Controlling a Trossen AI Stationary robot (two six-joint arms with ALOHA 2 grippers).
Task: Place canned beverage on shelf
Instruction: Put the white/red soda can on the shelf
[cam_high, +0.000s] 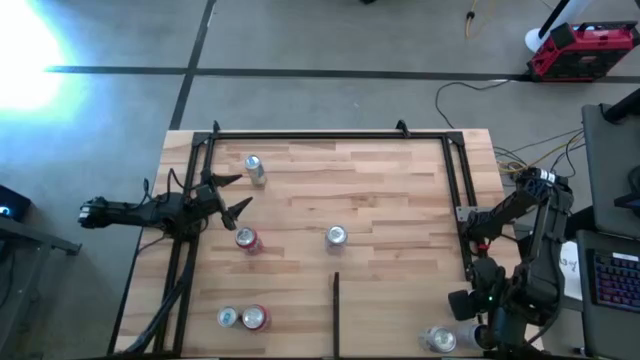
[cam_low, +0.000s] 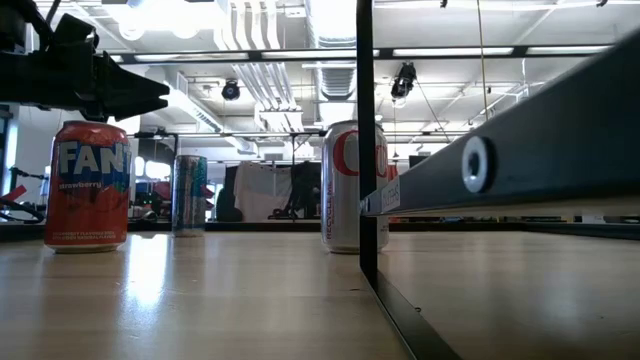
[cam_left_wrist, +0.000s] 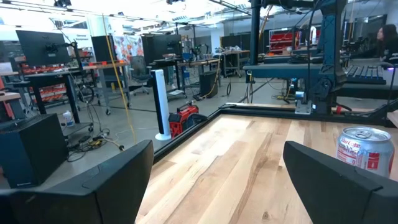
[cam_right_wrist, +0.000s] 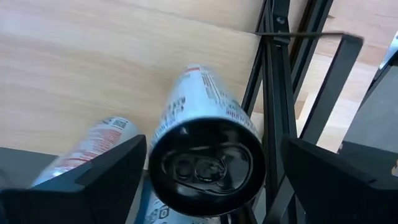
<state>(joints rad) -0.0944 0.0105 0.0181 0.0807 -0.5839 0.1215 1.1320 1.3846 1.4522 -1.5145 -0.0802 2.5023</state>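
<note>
The shelf (cam_high: 400, 200) is a light wooden board in a black tube frame, with a thin dark divider strip (cam_high: 336, 310). Several cans stand on it: a silver one (cam_high: 255, 170), a red one (cam_high: 247, 240), a silver one (cam_high: 336, 236), and a silver and red pair (cam_high: 242, 318). My left gripper (cam_high: 232, 195) is open and empty, above the board's left side. My right gripper (cam_high: 480, 301) is open over the board's near right corner. Its fingers stand on either side of a white can (cam_right_wrist: 205, 155) whose dark top faces the wrist camera. Another can (cam_right_wrist: 93, 149) stands beside it.
The black frame tubes (cam_right_wrist: 273, 112) run close beside the right gripper. In the low view the red can (cam_low: 85, 185), a slim can (cam_low: 190, 195) and a silver can (cam_low: 345, 190) stand in a row. Bare wood (cam_high: 400, 260) lies right of the divider.
</note>
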